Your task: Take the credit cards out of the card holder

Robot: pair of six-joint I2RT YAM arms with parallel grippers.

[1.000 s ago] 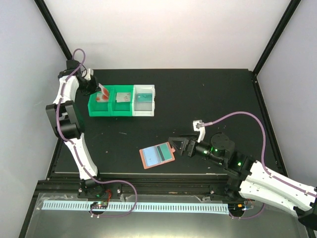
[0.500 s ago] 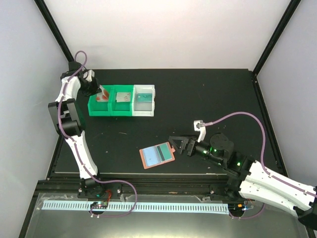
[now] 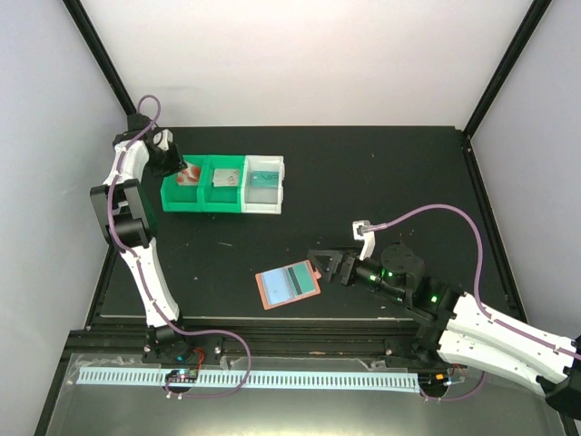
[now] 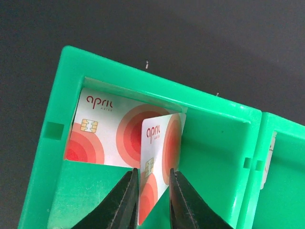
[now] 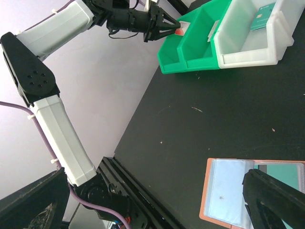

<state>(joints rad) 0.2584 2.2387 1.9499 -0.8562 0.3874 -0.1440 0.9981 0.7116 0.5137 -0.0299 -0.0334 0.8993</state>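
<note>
My left gripper (image 4: 153,181) hangs over the leftmost green bin (image 4: 214,143), its jaws a little apart. A white credit card with red discs (image 4: 159,143) stands on edge between them, loose, wider gap than its thickness. A second such card (image 4: 102,136) lies flat in the bin behind it. The salmon-pink card holder (image 3: 288,286) lies open on the black table, a teal striped card (image 3: 302,279) still in its pocket. My right gripper (image 3: 329,264) is open, just right of the holder, nothing between its fingers.
A row of bins stands at the back left: two green (image 3: 201,202) and one white (image 3: 263,202). A grey card (image 3: 226,178) rests in the middle bin and a teal one (image 3: 266,174) in the white bin. The table's left edge runs close to the bins.
The left jaws have parted slightly from the white-and-red card, which now stands loose in the green bin. The right arm has barely shifted.
</note>
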